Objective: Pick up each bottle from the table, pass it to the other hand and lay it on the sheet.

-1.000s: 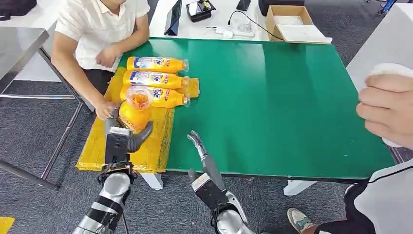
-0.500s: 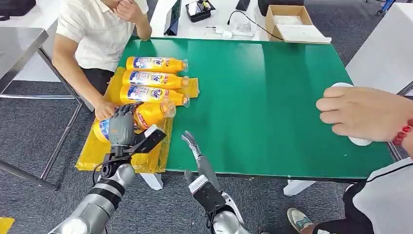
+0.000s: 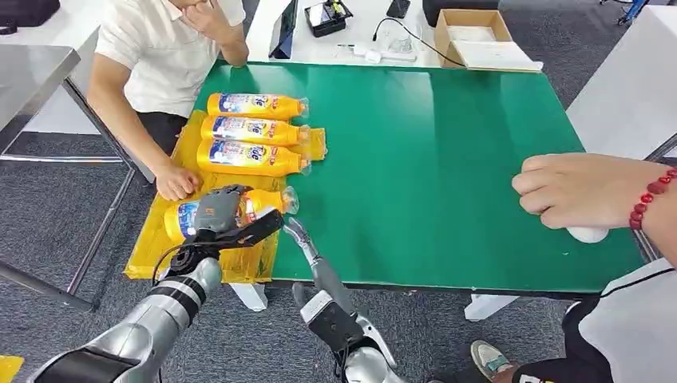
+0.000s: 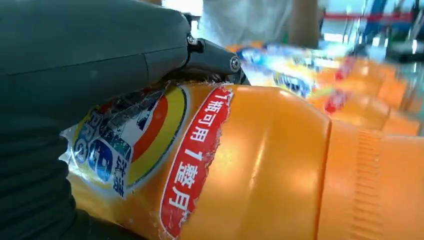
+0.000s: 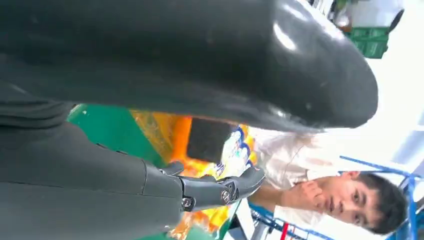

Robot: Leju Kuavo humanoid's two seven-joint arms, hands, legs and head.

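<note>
An orange bottle (image 3: 259, 204) lies on its side on the yellow sheet (image 3: 156, 251), cap toward the table's middle. My left hand (image 3: 217, 214) holds it from above, fingers draped over its label and thumb stretched along its near side. Up close in the left wrist view, the bottle (image 4: 265, 165) sits under my dark fingers (image 4: 210, 55). Three more orange bottles (image 3: 254, 129) lie in a row on the sheet's far part. My right hand (image 3: 307, 247) is open and empty at the table's near edge, right of the held bottle; its fingers (image 5: 215, 190) are straight.
A person sits at the left with a hand (image 3: 177, 182) resting on the sheet, close to my left hand. Another person's hand (image 3: 583, 190) covers a white thing at the right of the green table (image 3: 431, 159). A cardboard box (image 3: 471, 32) stands behind.
My left hand turned the bottle from upright to lying and lowered it onto the sheet. My right hand drew slightly left. The person's hand at the right came down onto the table.
</note>
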